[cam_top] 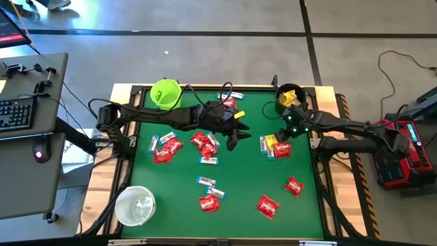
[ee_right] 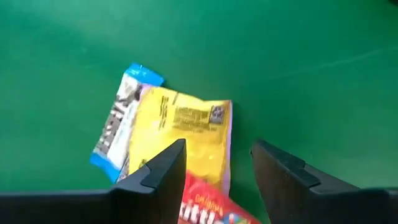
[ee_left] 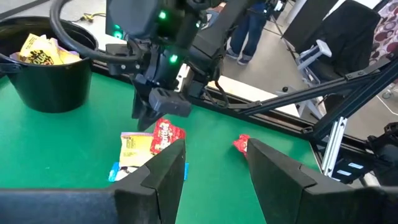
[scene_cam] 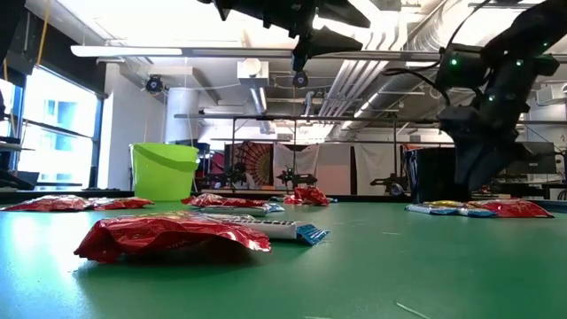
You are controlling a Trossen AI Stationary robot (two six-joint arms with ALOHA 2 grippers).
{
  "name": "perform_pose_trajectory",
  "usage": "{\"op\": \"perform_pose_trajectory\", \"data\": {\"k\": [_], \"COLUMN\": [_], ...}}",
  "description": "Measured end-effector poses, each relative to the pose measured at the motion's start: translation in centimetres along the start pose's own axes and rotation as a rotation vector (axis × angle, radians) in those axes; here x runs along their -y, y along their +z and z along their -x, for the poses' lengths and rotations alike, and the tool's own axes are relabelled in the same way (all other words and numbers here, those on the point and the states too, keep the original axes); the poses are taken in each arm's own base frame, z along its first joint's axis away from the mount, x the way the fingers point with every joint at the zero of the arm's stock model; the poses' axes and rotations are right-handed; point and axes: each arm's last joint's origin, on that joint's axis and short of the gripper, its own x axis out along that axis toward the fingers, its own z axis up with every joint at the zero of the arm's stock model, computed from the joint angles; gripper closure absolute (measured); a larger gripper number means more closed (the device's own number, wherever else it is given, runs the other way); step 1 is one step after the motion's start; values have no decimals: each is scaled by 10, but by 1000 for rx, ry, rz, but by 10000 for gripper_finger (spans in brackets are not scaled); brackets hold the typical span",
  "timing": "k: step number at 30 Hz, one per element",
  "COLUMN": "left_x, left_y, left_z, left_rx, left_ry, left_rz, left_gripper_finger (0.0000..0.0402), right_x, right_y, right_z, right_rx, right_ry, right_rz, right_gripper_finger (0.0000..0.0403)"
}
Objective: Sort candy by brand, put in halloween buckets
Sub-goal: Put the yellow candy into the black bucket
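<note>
From my low camera, nearest to me lies a red packet (scene_cam: 168, 236) on the green table (scene_cam: 425, 266) with a white-and-blue bar (scene_cam: 283, 230) just behind it. Farther back I see more red packets and the lime green bucket (cam_top: 165, 93) at the far left corner. My right gripper (ee_right: 214, 168) hangs released, holding nothing, directly over a yellow packet (ee_right: 186, 134) that overlaps a white-and-blue bar (ee_right: 118, 127) and a red packet (ee_right: 208, 208). My left gripper (cam_top: 235, 135) hovers mid-table, fingers apart and empty. The black bucket (cam_top: 290, 96) at the far right holds yellow packets. The white bucket (cam_top: 135, 205) stands at the near left corner.
</note>
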Motion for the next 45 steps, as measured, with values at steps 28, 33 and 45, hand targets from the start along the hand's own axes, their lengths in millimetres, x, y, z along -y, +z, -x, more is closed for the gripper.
{"op": "perform_pose_trajectory", "data": {"k": [28,33,45], "left_x": [2,2,1], "left_y": [-1,-2,-3], "left_z": [0,0,0], "left_rx": [-3,-12,-26], "left_ry": [-5,-2,2], "left_rz": [15,17,18], "left_gripper_finger": [238,238,238], "right_x": [-18,-21,-54], "right_y": [-2,1,46], "right_z": [-40,-35,32], "right_rx": [8,14,102], "right_ry": [-90,-87,-114], "right_rz": [55,62,104], "right_gripper_finger": [318,392,402]}}
